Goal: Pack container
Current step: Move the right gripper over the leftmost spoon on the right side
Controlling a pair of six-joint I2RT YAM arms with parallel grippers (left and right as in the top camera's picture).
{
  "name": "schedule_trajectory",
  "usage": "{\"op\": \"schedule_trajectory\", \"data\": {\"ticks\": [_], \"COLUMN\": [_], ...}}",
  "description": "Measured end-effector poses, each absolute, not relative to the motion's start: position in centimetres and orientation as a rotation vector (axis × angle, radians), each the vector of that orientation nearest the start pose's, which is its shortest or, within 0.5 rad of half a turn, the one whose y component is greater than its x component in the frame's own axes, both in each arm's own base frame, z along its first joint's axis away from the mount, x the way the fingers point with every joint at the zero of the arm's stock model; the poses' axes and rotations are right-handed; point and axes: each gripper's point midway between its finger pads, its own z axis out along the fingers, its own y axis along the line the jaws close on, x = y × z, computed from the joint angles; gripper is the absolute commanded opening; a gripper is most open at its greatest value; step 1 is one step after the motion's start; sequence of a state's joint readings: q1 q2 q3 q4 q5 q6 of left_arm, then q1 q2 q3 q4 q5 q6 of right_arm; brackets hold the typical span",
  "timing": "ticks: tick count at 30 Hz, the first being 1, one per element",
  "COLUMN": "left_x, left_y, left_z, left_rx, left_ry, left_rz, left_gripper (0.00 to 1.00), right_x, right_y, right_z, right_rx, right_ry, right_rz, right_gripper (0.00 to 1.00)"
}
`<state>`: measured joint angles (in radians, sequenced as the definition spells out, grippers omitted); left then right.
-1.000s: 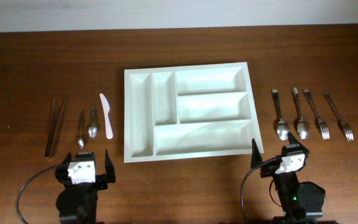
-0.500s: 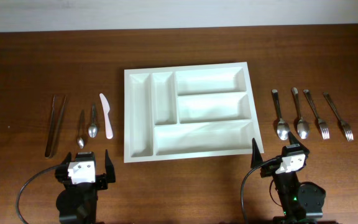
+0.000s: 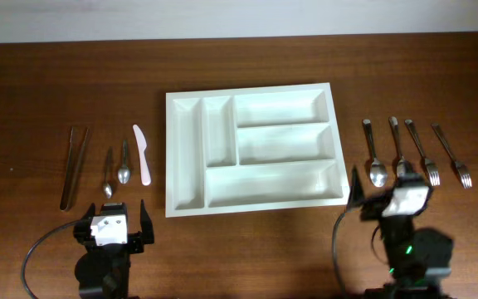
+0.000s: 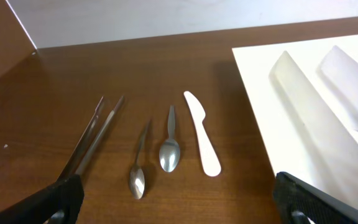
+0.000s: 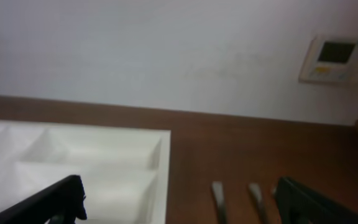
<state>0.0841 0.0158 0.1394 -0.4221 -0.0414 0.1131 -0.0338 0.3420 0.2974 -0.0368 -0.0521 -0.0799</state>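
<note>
White tray on table, left pincer agape, right pincer agape

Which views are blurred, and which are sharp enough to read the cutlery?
Right wrist: soft all over, container and cutlery handles smeared. Overhead: sharp and evenly lit, except the right gripper, which is blurred. Left wrist: crisp, the larger spoon and white knife clearly readable.

White container, dark brown table
</note>
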Motion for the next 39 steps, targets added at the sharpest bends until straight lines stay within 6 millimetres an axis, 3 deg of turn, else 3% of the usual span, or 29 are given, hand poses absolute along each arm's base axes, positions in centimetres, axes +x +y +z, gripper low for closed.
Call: {"op": "schedule_trajectory", "data": {"ticks": [3, 9, 11, 17, 21, 26, 31, 39], "left_x": [22.5, 22.5, 22.5, 22.5, 22.5, 22.5, 22.5, 22.5], "left_y": [2.6, 2.6, 2.6, 2.6, 2.6, 2.6, 2.6, 2.6], "left_z": [13.4, 13.3, 13.3, 13.2, 13.2, 13.2, 13.2, 13.2], "left_rx": [-0.002, -0.002, -0.002, -0.002, -0.002, -0.002, -0.002, -0.002], "left_ry": [1.875, 1.876, 1.877, 1.877, 1.877, 1.877, 1.877, 1.877], "left_rz": [0.174, 0.175, 0.175, 0.175, 0.175, 0.175, 0.175, 0.175], "left_gripper": [0.99, 0.99, 0.99, 0.99, 0.99, 0.99, 0.99, 0.99], "right_x": [28.8, 33.4, 34.5, 36.6, 38.4, 39.2, 39.3, 39.7], "right_y": [-0.4, -1.2, -1.5, -2.0, -2.2, -2.3, -2.4, -3.6], "right_z": [26.8, 29.9, 30.0, 27.1, 22.5, 18.4, 17.0, 17.0], "right_rx": [-0.094, -0.161, -0.196, -0.361, -0.432, -0.469, -0.473, -0.433], "right_ry": [1.749, 2.118, 2.235, 2.511, 2.641, 2.751, 2.790, 2.781], "right_rz": [-0.062, -0.066, -0.064, -0.059, -0.031, 0.005, 0.019, 0.006], "right_gripper": [0.99, 0.99, 0.99, 0.99, 0.99, 0.99, 0.99, 0.99]}}
